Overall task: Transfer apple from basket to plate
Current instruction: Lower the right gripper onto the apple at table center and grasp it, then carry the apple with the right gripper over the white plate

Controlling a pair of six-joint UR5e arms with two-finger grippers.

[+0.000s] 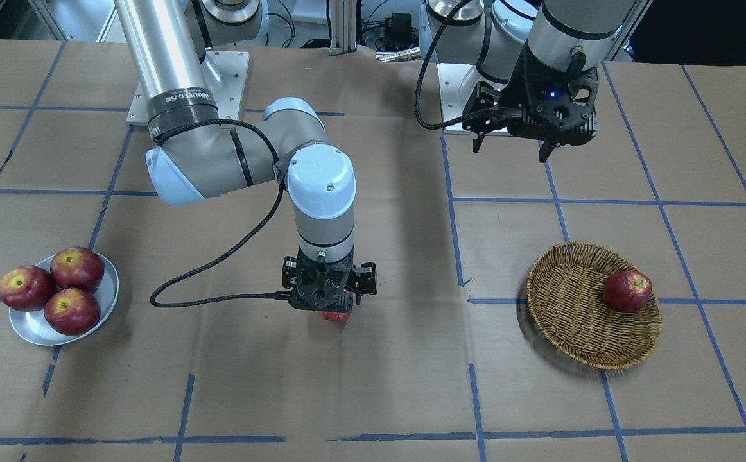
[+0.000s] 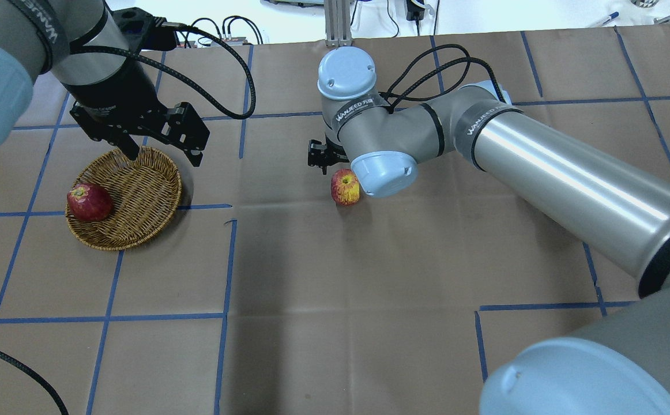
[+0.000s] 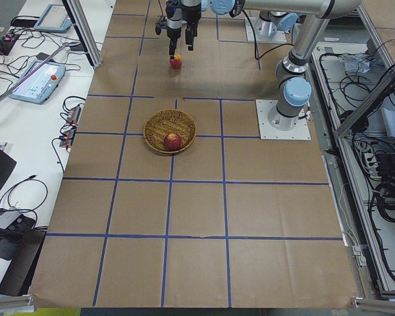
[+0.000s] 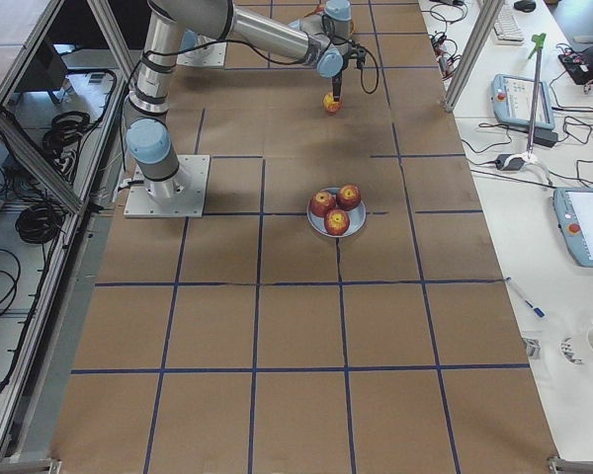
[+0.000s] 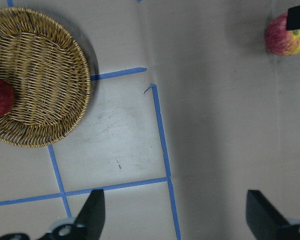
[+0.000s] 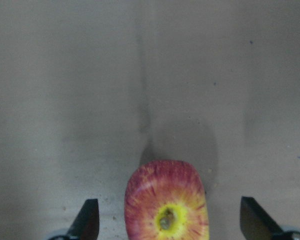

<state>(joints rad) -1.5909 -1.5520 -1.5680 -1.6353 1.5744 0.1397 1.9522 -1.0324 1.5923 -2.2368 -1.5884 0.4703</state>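
The right claw [image 6: 170, 216] stands spread wide, pointing straight down at the apple [image 2: 345, 187]. Its 2 black fingers [image 6: 89, 220] flank the fruit with a clear gap on each side, so it grips nothing and no finger touches the fruit in the wrist view. The left claw [image 2: 164, 154] is also spread wide and holds nothing. It hangs in the air over bare tabletop beside the basket [image 2: 139, 190].

Grey bands [image 2: 479, 120] on the right arm carry white lettering that looks like "WANJEED". A few further characters after it are too small to read.

The apple rests on the brown tabletop [image 2: 341, 288] near its middle, between basket and plate [image 1: 111, 282] and well apart from both. It is pinkish-red with fine pale streaks, and a broad yellow patch surrounds its stem hollow. It sits upright, so the hollow faces up.

In the basket 1 darker apple [image 2: 89, 202] sits against the wall, with the rest of the wicker bare. On the silvery plate are 3 dark red apples [image 1: 76, 268], packed together and touching, each with a small yellow top. Blue tape lines [image 2: 225, 259] divide the tabletop into squares.
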